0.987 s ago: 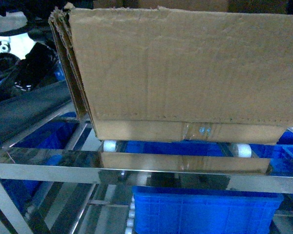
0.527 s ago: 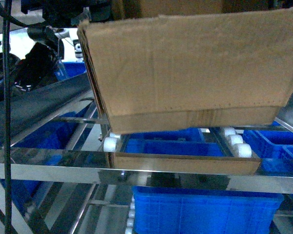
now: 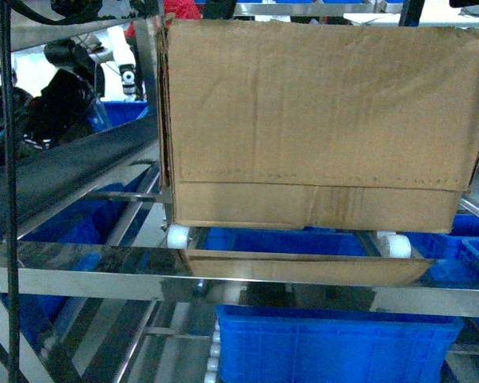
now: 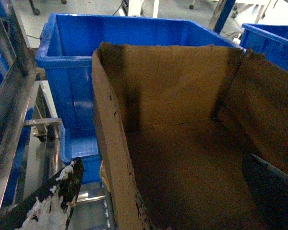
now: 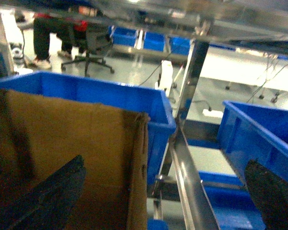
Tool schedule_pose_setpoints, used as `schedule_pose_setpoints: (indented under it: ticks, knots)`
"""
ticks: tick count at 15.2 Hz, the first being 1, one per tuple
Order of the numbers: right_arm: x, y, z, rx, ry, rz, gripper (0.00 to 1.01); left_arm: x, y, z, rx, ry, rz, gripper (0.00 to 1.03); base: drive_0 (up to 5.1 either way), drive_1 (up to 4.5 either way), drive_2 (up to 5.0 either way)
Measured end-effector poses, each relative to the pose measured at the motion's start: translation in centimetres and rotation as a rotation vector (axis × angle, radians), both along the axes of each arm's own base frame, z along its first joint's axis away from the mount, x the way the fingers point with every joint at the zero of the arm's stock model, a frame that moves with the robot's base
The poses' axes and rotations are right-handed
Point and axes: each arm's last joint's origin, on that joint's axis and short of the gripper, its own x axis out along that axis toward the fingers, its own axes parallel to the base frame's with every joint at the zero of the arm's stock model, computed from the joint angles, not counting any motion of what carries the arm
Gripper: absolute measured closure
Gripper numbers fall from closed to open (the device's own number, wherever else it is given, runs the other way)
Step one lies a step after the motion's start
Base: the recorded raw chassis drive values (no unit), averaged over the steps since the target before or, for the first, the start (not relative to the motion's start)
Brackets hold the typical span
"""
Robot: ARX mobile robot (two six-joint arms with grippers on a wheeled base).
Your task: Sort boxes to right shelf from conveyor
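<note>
The brown cardboard box (image 3: 319, 120) sits level on the white rollers (image 3: 178, 237) of the silver right shelf (image 3: 80, 275). In the left wrist view my left gripper (image 4: 161, 163) is open and straddles the box's left wall (image 4: 110, 143), with one finger (image 4: 62, 191) outside and the other (image 4: 271, 187) inside. In the right wrist view my right gripper (image 5: 165, 163) is also open, astride the box's right wall (image 5: 137, 167). One of its fingers (image 5: 48, 196) is inside the box, the other (image 5: 273, 191) outside. The box (image 4: 192, 158) is empty. The conveyor is at the left of the head view.
Blue plastic crates stand behind the box (image 4: 86, 62), below the shelf (image 3: 327, 347) and to the right (image 5: 259, 139). A dark sloping surface (image 3: 56, 171) runs along the left. A steel rail (image 5: 192, 182) passes beside the box's right wall. A cable (image 3: 8, 191) hangs at the left.
The box rose and tilted, moved farther into the shelf, then came down level on the rollers. Its left edge has shifted right in the head view.
</note>
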Motion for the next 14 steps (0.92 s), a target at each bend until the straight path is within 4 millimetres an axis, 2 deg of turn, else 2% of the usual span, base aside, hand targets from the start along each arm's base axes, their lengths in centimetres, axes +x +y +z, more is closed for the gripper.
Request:
schedule_pose_setpoints:
  ticks: [3,5,7,10,11,13,14]
  knots:
    - [-2.1,0.8,1.3,0.004,-0.135,-0.020,0.03,-1.2,-0.1,0.4,-0.032,-0.049,0.025,0.05,0.0,0.00,0.0]
    - [-3.8,1.4,0.3,-0.011,-0.117,-0.001,0.03,-3.2,-0.3,0.6,-0.037,-0.084,0.021,0.05,0.0,0.00,0.0]
    - [-5.8,1.2,-1.0,-0.017,-0.085,0.004,0.03,-5.7,-0.2,-0.3,-0.036,-0.070,0.006,0.05,0.0,0.00,0.0]
    - [-9.1,1.5,-0.4,-0.001,-0.172,0.016,0.03,-8.1,0.5,-2.3,-0.022,-0.026,0.004,0.05,0.0,0.00,0.0]
    - [-10.1,1.4,-0.2,0.001,-0.191,0.031,0.03,-9.1,0.8,-2.5,-0.025,-0.028,0.000,0.05,0.0,0.00,0.0]
    - [-13.1,0.1,-0.1,-0.009,-0.160,0.065,0.03,-13.3,2.4,-1.4,-0.032,-0.040,-0.014,0.05,0.0,0.00,0.0]
    - [-14.7,-1.1,0.9,-0.011,-0.155,0.051,0.03,-15.9,3.8,-0.6,-0.036,-0.039,-0.021,0.05,0.0,0.00,0.0]
